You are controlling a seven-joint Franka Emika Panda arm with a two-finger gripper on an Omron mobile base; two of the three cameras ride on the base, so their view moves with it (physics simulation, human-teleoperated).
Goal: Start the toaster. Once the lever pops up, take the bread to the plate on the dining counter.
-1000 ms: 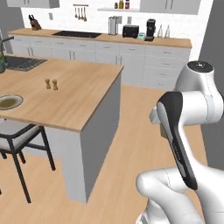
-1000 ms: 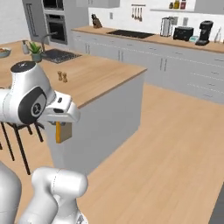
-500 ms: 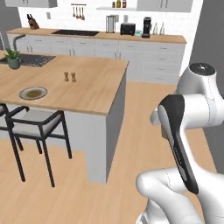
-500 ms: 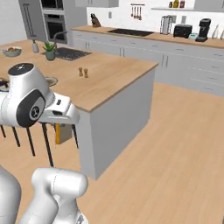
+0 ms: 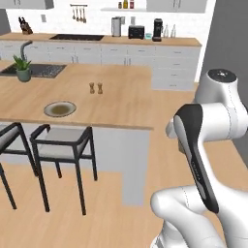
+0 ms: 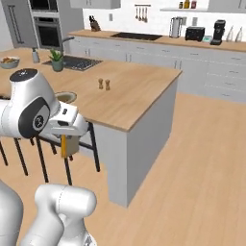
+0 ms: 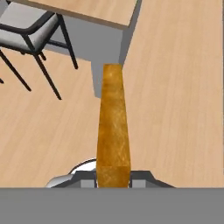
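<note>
Gripper point(image 7: 113, 177) is clamped on the bread point(image 7: 113, 127) — the slice stands edge-on between the two tips and reaches straight out along the hand's line of sight, its toasted face turned sideways. In the right base view the same tan slice point(image 6: 67, 145) hangs below the white hand, low and tucked near the arm's own body. Likely reason: a compact carry posture while the base travels, keeping the slice clear of the stools point(image 5: 63, 150) and the island's edge.

Below the bread lies wooden floor point(image 7: 175, 87), not worktop; the island's corner and one stool seat sit at the upper left of the hand view. So the slice is not yet over the dining counter point(image 5: 121, 104).

The plate point(image 5: 60, 109) rests on the dining counter near its stool-side edge, just above the stools, with two small shakers point(image 5: 96, 88) farther in and a potted plant point(image 5: 23, 68) beside the dark inset sink point(image 5: 34, 70). Plate looks bare.

The toaster point(image 5: 136, 32) stands well apart on the back wall worktop, beside the taller coffee machine point(image 5: 157, 29).

Judgement: toasting step appears done, delivery under way. The slice is held vertical, so the wrist would need to roll it flat before release — otherwise it could tip off the rim.
</note>
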